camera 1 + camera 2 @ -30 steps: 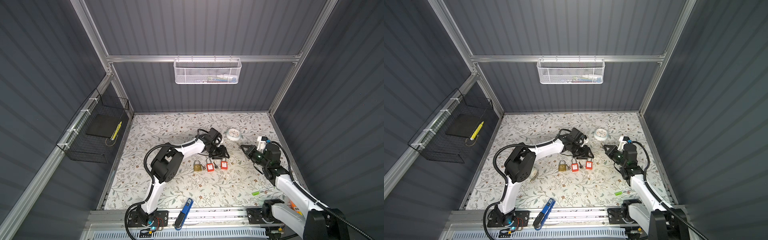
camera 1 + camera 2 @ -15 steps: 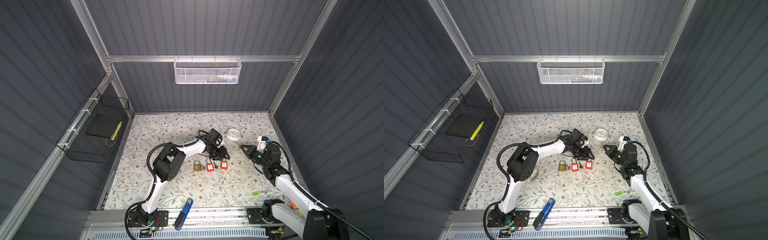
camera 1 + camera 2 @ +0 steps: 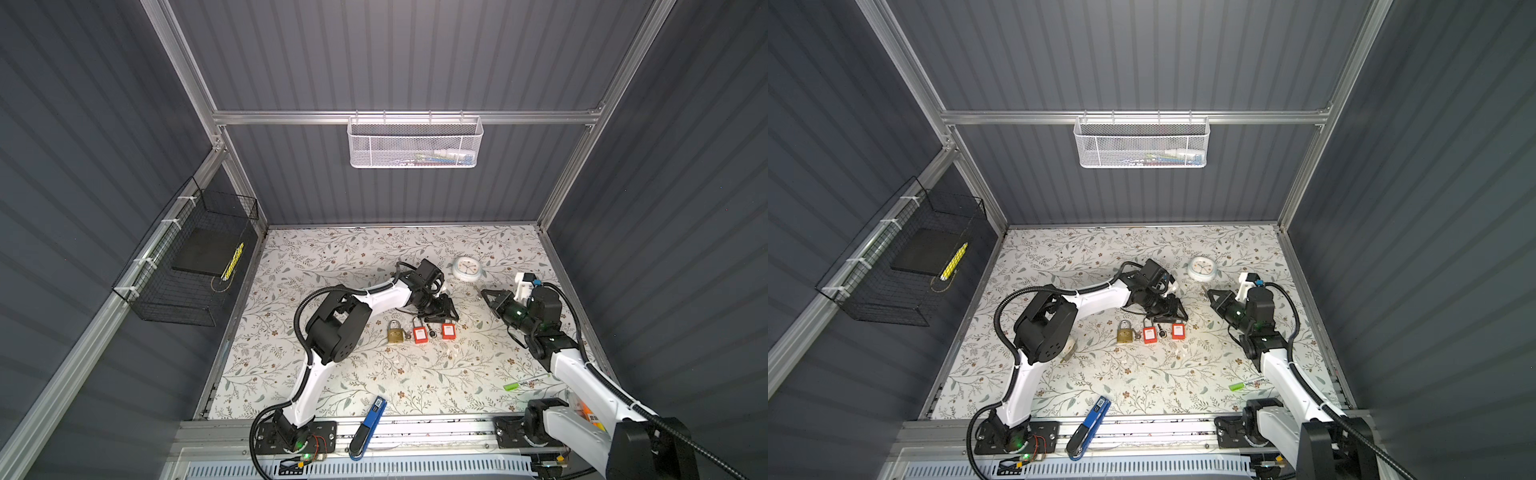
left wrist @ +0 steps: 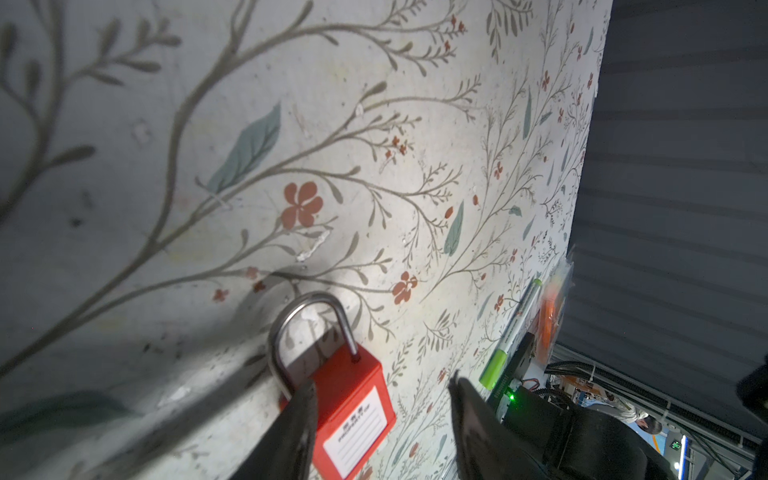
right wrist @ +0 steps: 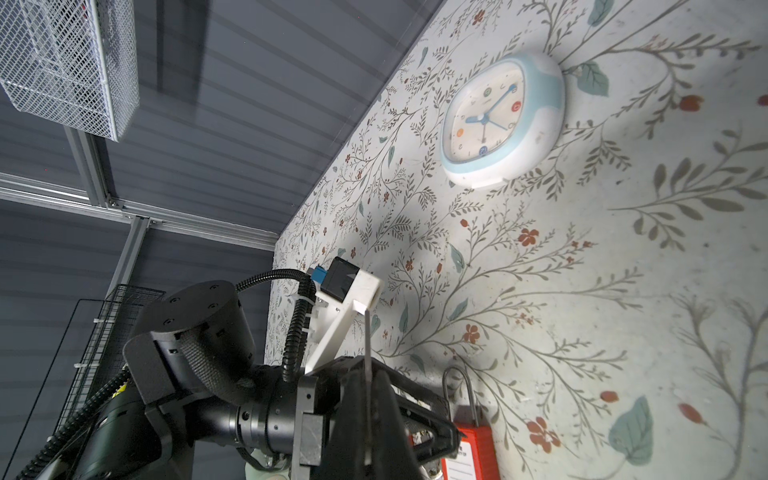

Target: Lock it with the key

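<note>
- The table (image 3: 332, 266) carries a pale cloth printed with twigs and small red flowers. Dark ribbed walls on an aluminium frame close it in, with a black wire basket (image 3: 187, 266) on the left wall and a white mesh basket (image 3: 415, 143) on the back rail.
- In both top views a brass padlock (image 3: 395, 332), a left red padlock (image 3: 419, 333), a black-headed key (image 3: 432, 332) and a right red padlock (image 3: 448, 330) lie in a row mid-table.
- The left gripper (image 3: 442, 316) hangs low just behind the right red padlock (image 4: 353, 415). Its jaws stand partly apart; in the left wrist view one finger (image 4: 291, 432) overlaps the red body at the shackle's foot, and the other is clear of it. The key on the cloth is just left of this gripper and not between its fingers.
- The right gripper (image 3: 485, 293) is well right of the row with its jaws pressed together. In the right wrist view a thin grey strip (image 5: 367, 332) sticks out between them edge-on; whether it is a key blade cannot be told.
- A white and pale blue clock (image 3: 467, 268) lies behind the two grippers, a blue tool (image 3: 368, 424) on the front rail and a green-capped marker (image 3: 524, 382) front right. Only the left gripper lies between the right gripper and the padlocks.
</note>
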Motion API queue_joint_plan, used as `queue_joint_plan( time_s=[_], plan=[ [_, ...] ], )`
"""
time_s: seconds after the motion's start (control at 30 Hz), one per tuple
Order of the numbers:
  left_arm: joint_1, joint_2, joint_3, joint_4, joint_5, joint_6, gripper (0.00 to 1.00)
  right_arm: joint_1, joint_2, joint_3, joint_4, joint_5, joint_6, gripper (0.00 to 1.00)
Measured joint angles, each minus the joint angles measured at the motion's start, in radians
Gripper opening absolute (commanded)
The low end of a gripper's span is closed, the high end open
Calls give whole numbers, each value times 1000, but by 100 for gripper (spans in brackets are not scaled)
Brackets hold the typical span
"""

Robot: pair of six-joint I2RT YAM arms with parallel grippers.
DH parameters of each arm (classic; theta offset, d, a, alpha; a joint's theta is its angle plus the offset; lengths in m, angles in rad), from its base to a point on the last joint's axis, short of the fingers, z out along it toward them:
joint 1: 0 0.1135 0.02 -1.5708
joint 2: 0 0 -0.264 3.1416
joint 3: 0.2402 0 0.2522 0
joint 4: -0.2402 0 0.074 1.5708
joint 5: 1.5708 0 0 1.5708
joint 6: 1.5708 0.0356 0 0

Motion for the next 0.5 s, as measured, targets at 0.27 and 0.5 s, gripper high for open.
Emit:
queue_joint_plan(
  time_s=[0.27,0.5],
  plan=[
    [0,-1,-12,5,2,-3,54,0,0,-3,1,0,2,0],
    [0,-8,-13,5,-13,-2,54,0,0,-25,6,0,22,0]
  ],
)
